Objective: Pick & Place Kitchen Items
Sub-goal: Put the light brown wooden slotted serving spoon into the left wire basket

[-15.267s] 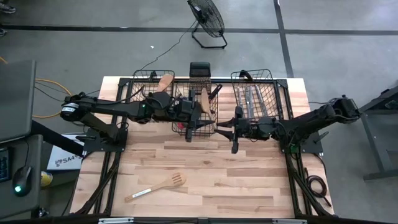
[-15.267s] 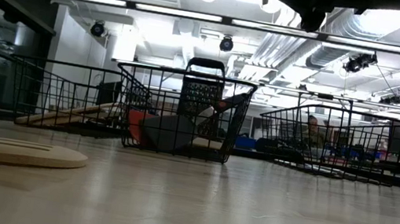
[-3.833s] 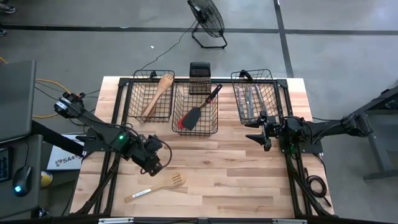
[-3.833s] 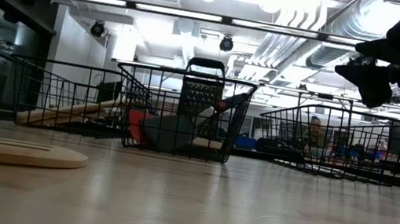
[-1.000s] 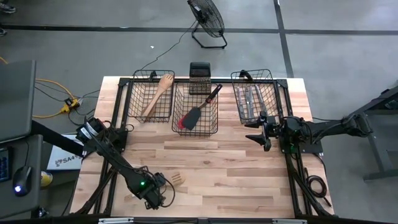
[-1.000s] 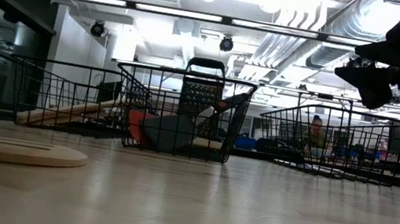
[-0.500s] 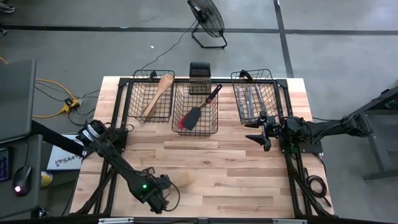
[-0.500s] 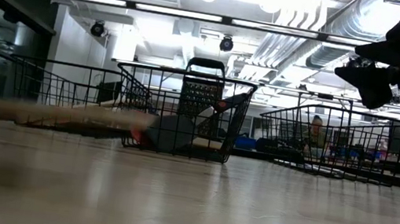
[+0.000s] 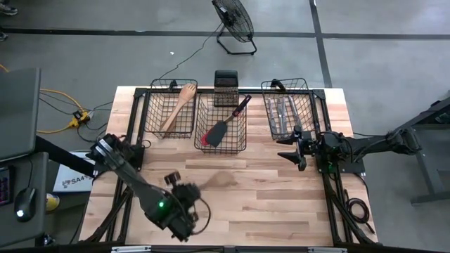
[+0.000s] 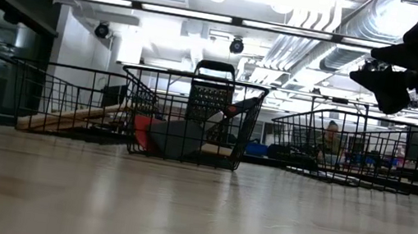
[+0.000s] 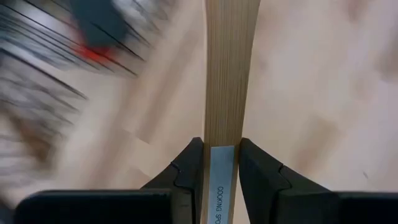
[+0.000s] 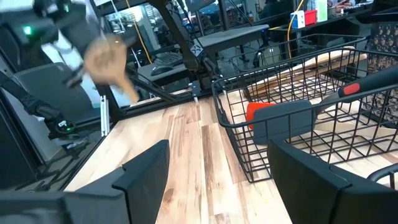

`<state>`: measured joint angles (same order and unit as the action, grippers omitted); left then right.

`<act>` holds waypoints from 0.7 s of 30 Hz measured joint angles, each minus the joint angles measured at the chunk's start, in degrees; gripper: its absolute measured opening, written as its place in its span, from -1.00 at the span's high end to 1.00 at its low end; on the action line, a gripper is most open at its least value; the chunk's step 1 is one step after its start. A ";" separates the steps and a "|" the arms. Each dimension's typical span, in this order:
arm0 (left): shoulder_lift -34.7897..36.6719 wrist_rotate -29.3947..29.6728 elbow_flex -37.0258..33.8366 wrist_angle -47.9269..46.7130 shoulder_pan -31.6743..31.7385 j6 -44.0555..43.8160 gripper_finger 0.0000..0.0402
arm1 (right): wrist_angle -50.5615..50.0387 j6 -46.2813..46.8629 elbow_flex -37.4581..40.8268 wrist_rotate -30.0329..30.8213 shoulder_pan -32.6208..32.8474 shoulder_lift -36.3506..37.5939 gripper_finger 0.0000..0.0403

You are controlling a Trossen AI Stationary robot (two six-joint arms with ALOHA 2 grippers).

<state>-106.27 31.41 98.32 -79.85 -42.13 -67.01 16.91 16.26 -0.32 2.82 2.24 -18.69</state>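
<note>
The pale wooden spatula (image 11: 229, 74) is up off the worktop (image 9: 281, 204), pinched by its handle between the two dark fingers (image 11: 186, 171) of the left tool (image 11: 222, 163), which is closed on it just where a white label runs along the handle. In the right wrist view the spatula's broad head (image 12: 107, 57) shows blurred in the air above the worktop's near left part. From above, the left tool (image 9: 184, 199) sits over the front left of the worktop, with a faint brown smear just beyond it toward the middle.

At the far edge stand three black wire baskets. The left basket (image 9: 156, 112) holds a wooden spoon (image 9: 178, 102) lying slantwise, its bowl at the far rim. The middle basket (image 9: 239, 133) holds a red-and-black spatula (image 9: 219, 130) with its handle pointing to the far right corner. The right basket (image 9: 304, 105) holds silver cutlery (image 9: 280, 112) laid lengthwise.

The right tool (image 9: 297, 149) hangs in the air just in front of the right basket, its fingers (image 12: 143, 171) standing wide apart with nothing between them.

Beyond the worktop, a floor fan (image 9: 233, 22) stands on the grey floor.
</note>
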 joint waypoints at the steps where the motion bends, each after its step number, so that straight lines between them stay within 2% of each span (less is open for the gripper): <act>1: 0.10 2.92 1.81 -3.20 0.74 -0.38 0.65 | -0.01 -0.01 0.00 -0.01 -0.02 -0.01 -0.30; 4: 0.17 9.67 6.31 -10.45 3.48 -0.76 0.65 | -0.01 -0.01 0.00 0.02 -0.01 -0.01 -0.30; 10: 2.59 21.01 8.65 -10.22 11.67 7.86 0.65 | -0.03 0.00 0.00 0.00 0.00 -0.01 -0.30; 17: 3.14 22.57 8.44 -10.19 23.17 18.05 0.65 | -0.29 0.00 0.00 0.00 0.00 -0.01 -0.30; 21: 3.12 22.32 8.44 -10.13 27.98 20.82 0.65 | -0.27 -0.01 0.00 0.02 -0.01 -0.01 -0.30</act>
<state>-103.15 53.73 106.76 -89.97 -14.15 -46.19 16.64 16.25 -0.32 2.83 2.23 -18.70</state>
